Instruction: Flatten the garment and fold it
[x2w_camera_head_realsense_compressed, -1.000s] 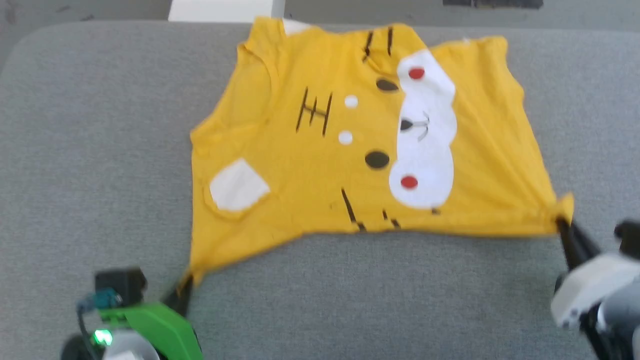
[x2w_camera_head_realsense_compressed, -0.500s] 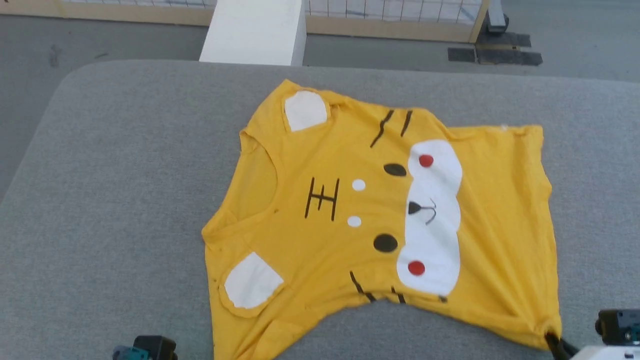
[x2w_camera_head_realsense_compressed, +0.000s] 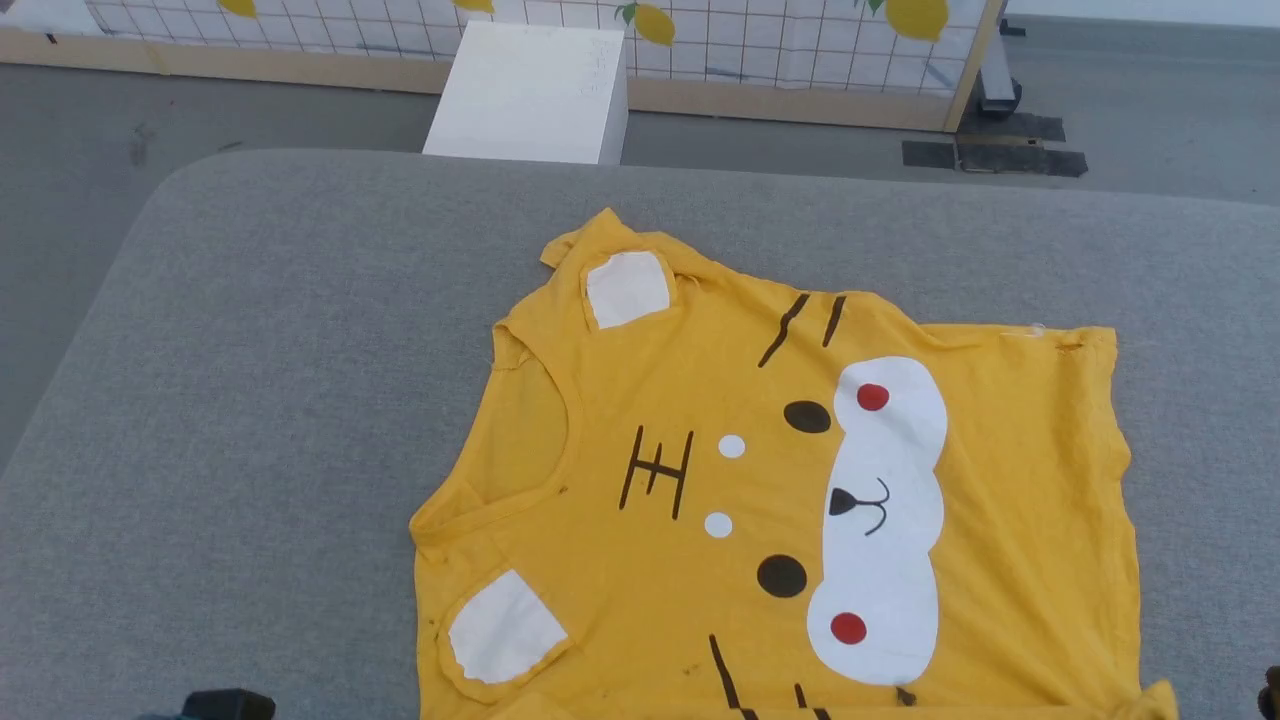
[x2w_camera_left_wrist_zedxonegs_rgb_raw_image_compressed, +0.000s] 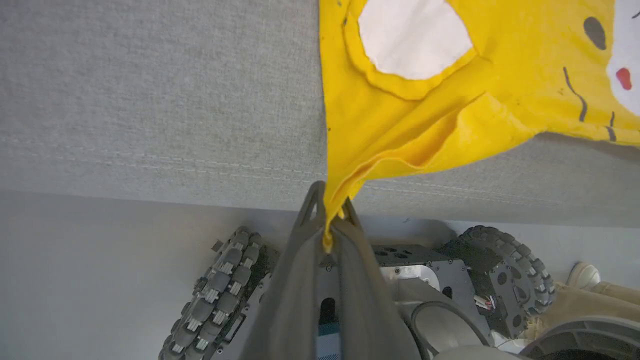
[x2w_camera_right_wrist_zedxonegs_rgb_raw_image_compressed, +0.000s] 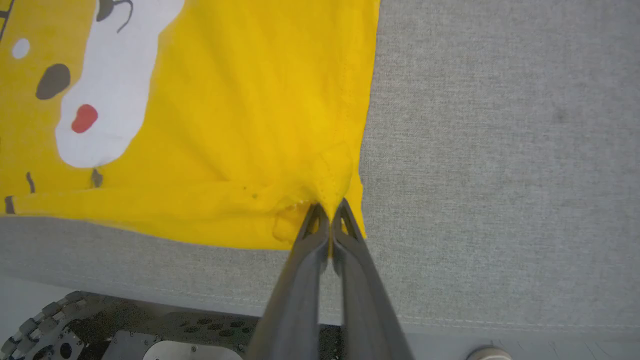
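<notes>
The garment (x2w_camera_head_realsense_compressed: 700, 470), a bright yellow T-shirt, lies tiger face up on the grey padded table (x2w_camera_head_realsense_compressed: 250, 400), collar toward the left. In the left wrist view my left gripper (x2w_camera_left_wrist_zedxonegs_rgb_raw_image_compressed: 331, 200) is shut on a near corner of the garment (x2w_camera_left_wrist_zedxonegs_rgb_raw_image_compressed: 425, 115), just past the table's front edge. The cloth runs taut from it up onto the table. In the right wrist view my right gripper (x2w_camera_right_wrist_zedxonegs_rgb_raw_image_compressed: 330, 207) is shut on the other near corner of the garment (x2w_camera_right_wrist_zedxonegs_rgb_raw_image_compressed: 250, 125), above the table top.
Beyond the table's far edge a white box (x2w_camera_head_realsense_compressed: 530, 90) stands on the floor before a gridded panel (x2w_camera_head_realsense_compressed: 800, 40). My own wheeled base (x2w_camera_left_wrist_zedxonegs_rgb_raw_image_compressed: 400, 280) shows below the table's front edge. Bare grey table lies left, right and beyond the shirt.
The head camera has tilted up, so the shirt sits lower in view and both grippers have left its bottom edge. The shirt's near edge looks pulled toward me.
</notes>
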